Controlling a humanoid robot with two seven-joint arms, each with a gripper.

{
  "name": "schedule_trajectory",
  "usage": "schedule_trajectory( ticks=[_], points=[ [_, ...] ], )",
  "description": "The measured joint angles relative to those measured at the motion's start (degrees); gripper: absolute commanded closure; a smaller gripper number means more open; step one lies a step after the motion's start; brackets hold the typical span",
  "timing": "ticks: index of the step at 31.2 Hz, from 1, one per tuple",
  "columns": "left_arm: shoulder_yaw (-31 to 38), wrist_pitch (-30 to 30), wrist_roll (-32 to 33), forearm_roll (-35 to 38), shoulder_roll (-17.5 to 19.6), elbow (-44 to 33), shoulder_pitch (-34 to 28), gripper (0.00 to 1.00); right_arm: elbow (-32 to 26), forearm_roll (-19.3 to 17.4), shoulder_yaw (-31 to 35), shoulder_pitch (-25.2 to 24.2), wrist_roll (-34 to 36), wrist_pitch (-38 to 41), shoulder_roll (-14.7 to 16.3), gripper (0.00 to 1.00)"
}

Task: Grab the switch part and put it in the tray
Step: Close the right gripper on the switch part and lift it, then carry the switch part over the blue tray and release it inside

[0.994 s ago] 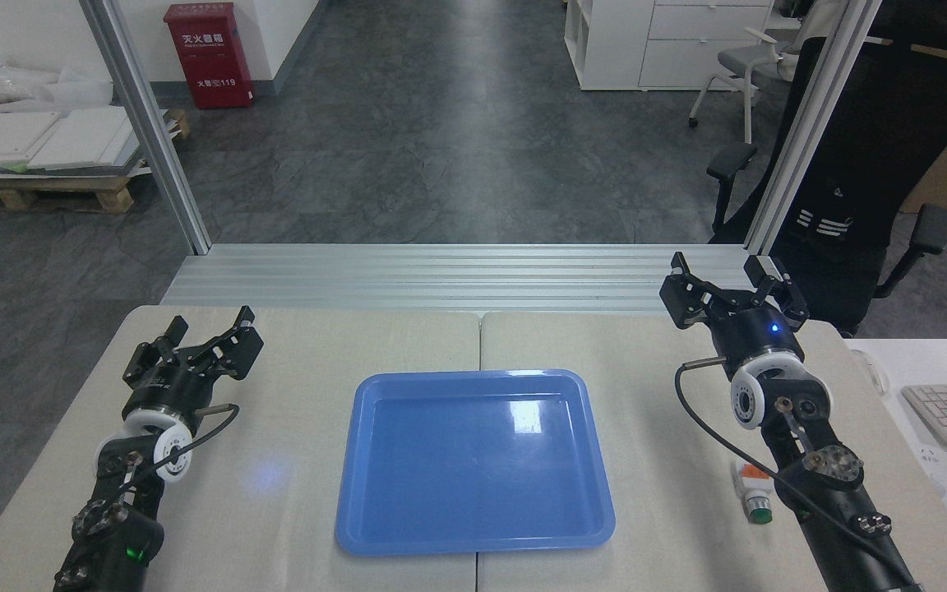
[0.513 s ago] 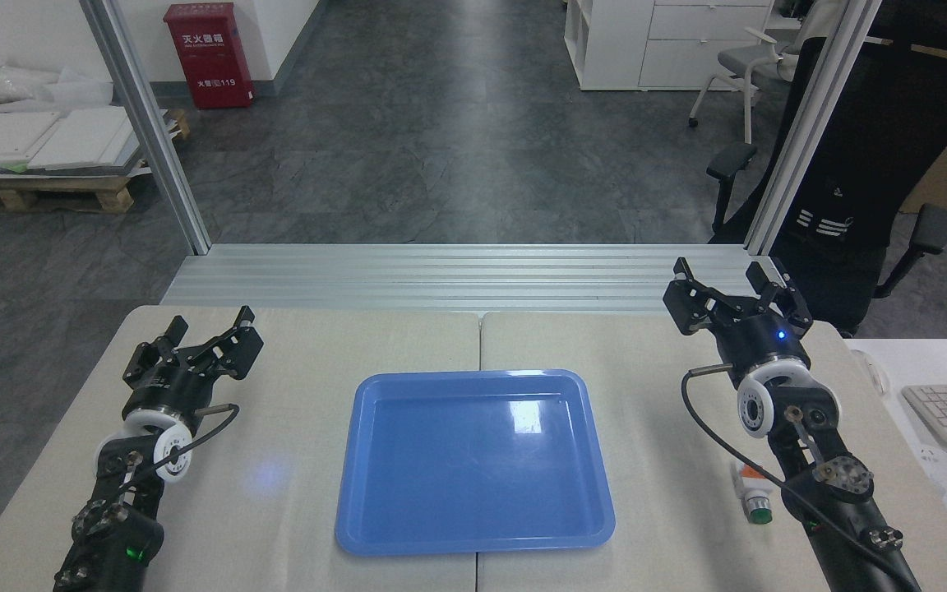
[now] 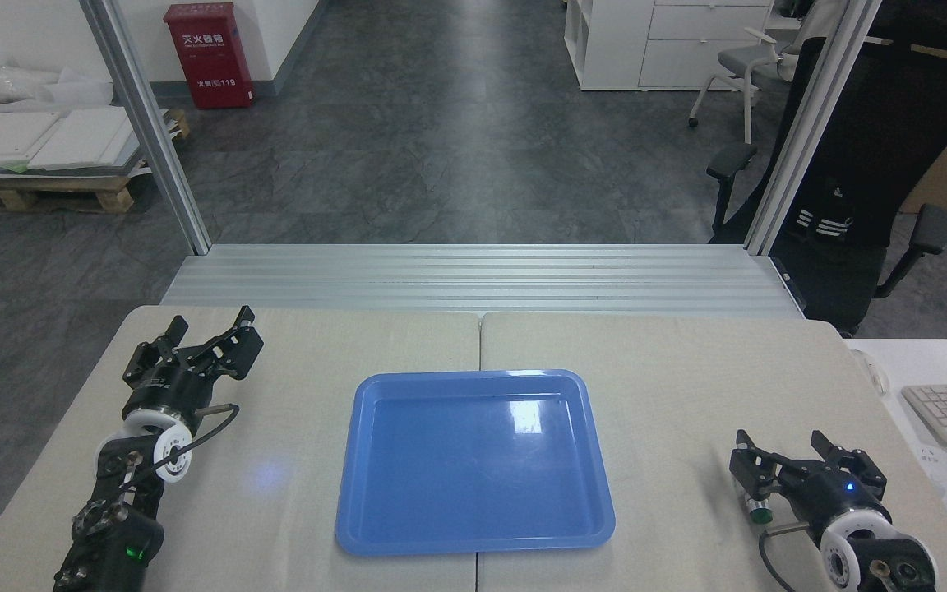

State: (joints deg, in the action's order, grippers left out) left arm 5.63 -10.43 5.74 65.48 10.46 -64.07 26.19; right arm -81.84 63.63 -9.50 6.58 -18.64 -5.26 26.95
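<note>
The right gripper (image 3: 802,467) sits low over the near right part of the table (image 3: 671,386), its two dark fingers spread apart and holding nothing, and the switch part (image 3: 757,503) lies just under and beside its left finger, so that only the silver collar and the round green button end show; whether that finger touches it I cannot tell. The step in hand looks like the pick: to do it well the spread fingers should be centred so that the white body, which is hidden here, comes between them, then lowered squarely and closed on the blocky body, not on the round collar, which would likely slip or roll. The tray (image 3: 473,538) lies to the left of the switch, well apart, in the middle of the table and with nothing in it, so a short carry leftward and a low release should do. The left gripper (image 3: 209,339) rests at the far left, fingers apart and empty. Counted: one switch part, one tray, two grippers
</note>
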Motion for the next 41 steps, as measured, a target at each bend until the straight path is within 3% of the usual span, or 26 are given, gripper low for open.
schedule_trajectory(
  ticks=[12,19,22,26,33,36,41],
  points=[
    [0.00,-0.01,0.02,0.00,0.00,0.00,0.00,0.00,1.30,0.46,-0.02,-3.06,0.00,-0.10,-3.61,0.07],
    [0.00,-0.02,0.04,0.00,0.00,0.00,0.00,0.00,1.76,0.64,-0.18,-3.48,0.00,-0.14,-5.58,0.46],
    [0.00,-0.02,0.04,0.00,0.00,0.00,0.00,0.00,1.69,1.50,-0.19,-4.06,-0.02,-0.54,-5.71,0.74],
    [0.00,-0.02,0.04,0.00,0.00,0.00,0.00,0.00,1.46,2.75,-0.05,-4.46,-0.05,-0.90,-5.71,0.89],
    [0.00,-0.02,0.06,0.00,0.00,0.00,0.00,0.00,0.53,3.14,0.82,-3.90,0.53,-2.05,-5.84,0.93],
    [0.00,-0.02,0.07,0.00,0.00,0.00,0.00,0.00,-1.65,3.09,1.26,-0.73,0.98,-2.80,-6.94,0.93],
    [0.00,0.02,0.07,0.00,0.00,0.00,0.00,0.00,-4.31,4.78,-2.54,8.15,-0.86,-3.88,-12.03,0.92]
  ],
)
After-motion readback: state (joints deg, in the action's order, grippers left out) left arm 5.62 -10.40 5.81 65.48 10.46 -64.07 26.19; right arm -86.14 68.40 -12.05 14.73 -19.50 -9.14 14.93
